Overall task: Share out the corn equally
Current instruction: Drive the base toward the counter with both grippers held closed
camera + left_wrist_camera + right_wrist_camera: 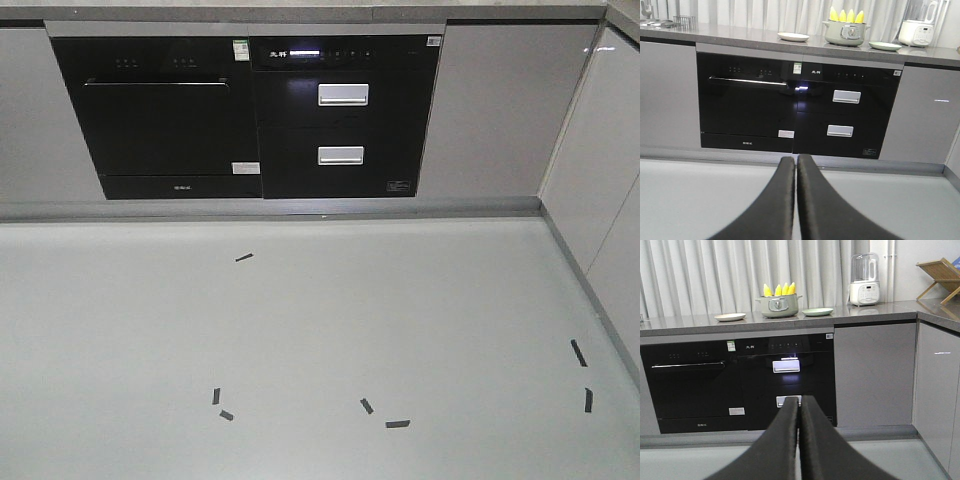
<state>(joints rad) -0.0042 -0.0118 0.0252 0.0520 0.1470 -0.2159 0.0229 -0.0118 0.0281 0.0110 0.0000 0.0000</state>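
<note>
Right wrist-mounted view: where is the corn (779,289)?
— All four cobs upright in the pot (779,306) on the tabletop (865,312), between bare plates (730,317). Left claw (796,159) and right claw (799,401) pressed closed, empty. Distribution not begun.

No text is legible; white marks on the black oven (160,120) and drawer appliance (345,125) are too small.

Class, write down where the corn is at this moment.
In both wrist views the corn stands upright in the pale green pot on the counter, between a white plate and a green plate.
</note>
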